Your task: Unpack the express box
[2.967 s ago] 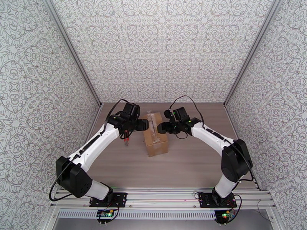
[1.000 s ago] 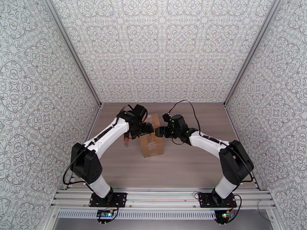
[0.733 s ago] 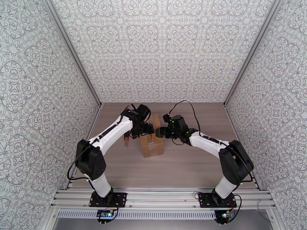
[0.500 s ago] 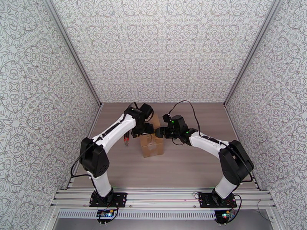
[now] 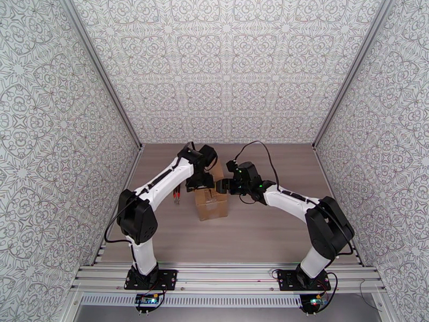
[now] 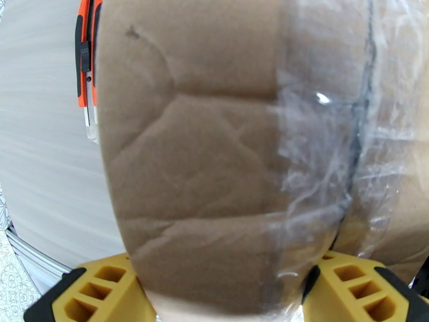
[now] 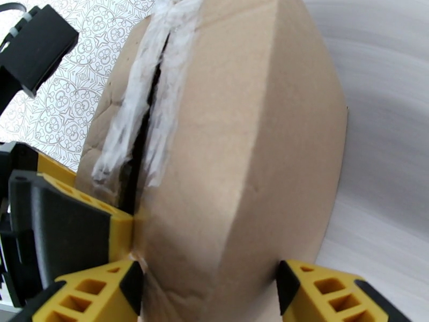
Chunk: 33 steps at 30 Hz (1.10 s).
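The express box (image 5: 213, 204) is a small brown carton standing mid-table, with clear tape over a slit top seam (image 6: 355, 130). My left gripper (image 5: 204, 182) reaches down over its far left part. In the left wrist view the yellow fingers (image 6: 102, 288) straddle the left half of the carton top (image 6: 204, 156), one at the outer side and one at the seam, pressing on cardboard. My right gripper (image 5: 219, 185) holds the right half (image 7: 246, 156): one finger sits by the slit, the other on the outer wall.
A red-and-black utility knife (image 5: 176, 195) lies on the wooden table (image 5: 268, 232) just left of the box, also seen at the edge of the left wrist view as an orange knife (image 6: 86, 55). Patterned walls enclose the table on three sides.
The left arm has swung further over the box's far end and its jaws have narrowed onto the cardboard. The right gripper and the box have stayed put.
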Each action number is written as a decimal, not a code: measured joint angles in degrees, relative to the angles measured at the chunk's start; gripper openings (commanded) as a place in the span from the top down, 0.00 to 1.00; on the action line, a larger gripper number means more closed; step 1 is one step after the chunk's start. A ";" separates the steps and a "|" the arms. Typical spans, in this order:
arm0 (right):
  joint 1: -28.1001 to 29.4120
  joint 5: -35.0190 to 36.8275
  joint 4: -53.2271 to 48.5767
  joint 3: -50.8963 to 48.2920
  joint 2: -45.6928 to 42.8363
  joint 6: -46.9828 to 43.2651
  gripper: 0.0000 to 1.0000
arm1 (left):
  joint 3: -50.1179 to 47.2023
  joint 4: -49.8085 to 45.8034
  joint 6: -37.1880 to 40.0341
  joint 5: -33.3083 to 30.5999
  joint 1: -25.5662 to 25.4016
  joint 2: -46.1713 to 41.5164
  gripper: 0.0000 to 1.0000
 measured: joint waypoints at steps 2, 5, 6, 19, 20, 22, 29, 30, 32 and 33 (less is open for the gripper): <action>0.04 0.15 -0.24 0.20 0.00 0.00 0.29 | -0.02 0.02 0.17 0.48 0.48 -0.15 0.36; 0.04 0.31 -0.46 0.59 0.00 0.00 0.28 | -0.87 1.03 0.52 1.77 1.31 -1.66 0.35; 0.11 0.33 -0.52 0.72 0.00 -0.02 0.29 | -1.62 1.73 0.70 2.29 1.64 -2.54 0.35; 1.33 0.11 -4.42 2.93 0.00 -0.68 0.27 | -21.46 20.44 2.36 17.99 9.79 -21.70 0.34; 1.31 0.11 -4.87 3.17 0.00 -0.76 0.27 | -22.38 21.88 2.62 19.08 10.19 -22.67 0.34; 1.27 0.17 -6.03 3.74 0.00 -1.11 0.26 | -24.50 24.98 2.97 20.92 10.73 -24.48 0.34; 1.16 1.16 -12.24 7.61 0.00 -3.10 0.20 | -32.81 34.25 2.95 26.97 13.31 -28.46 0.33; 1.16 1.51 -13.18 8.33 0.00 -3.37 0.19 | -33.29 34.75 2.95 27.45 13.51 -28.57 0.33; 1.16 2.51 -15.76 10.58 0.00 -4.20 0.17 | -34.12 35.91 2.97 28.41 13.86 -28.89 0.33; 1.16 3.10 -16.79 11.58 0.00 -4.59 0.16 | -34.34 36.39 2.95 28.79 13.97 -29.11 0.33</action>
